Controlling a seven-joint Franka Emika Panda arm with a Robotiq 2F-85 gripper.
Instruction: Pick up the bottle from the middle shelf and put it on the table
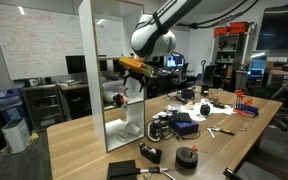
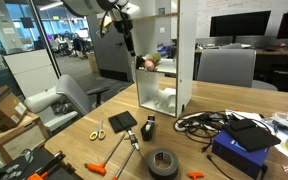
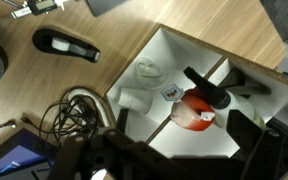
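The bottle (image 2: 150, 62), pale yellow-green with a black top, lies on the middle shelf (image 2: 167, 71) of the white shelving unit (image 1: 112, 100). In the wrist view its black cap (image 3: 210, 91) shows from above, beside a red round object (image 3: 190, 114). My gripper (image 2: 130, 47) is open and empty at the open side of the unit, higher than the middle shelf and close to the bottle without touching it. In the wrist view its dark fingers (image 3: 184, 138) spread wide below the bottle. The light-wood table (image 1: 79, 140) carries the unit.
On the table lie a black tape roll (image 2: 163, 162), yellow-handled scissors (image 2: 97, 130), coiled cables (image 2: 199, 122), a blue box (image 2: 246, 150) and a black gadget (image 3: 66, 44). White objects (image 2: 164, 95) sit on the lower board. A chair (image 2: 59, 100) stands beside the table.
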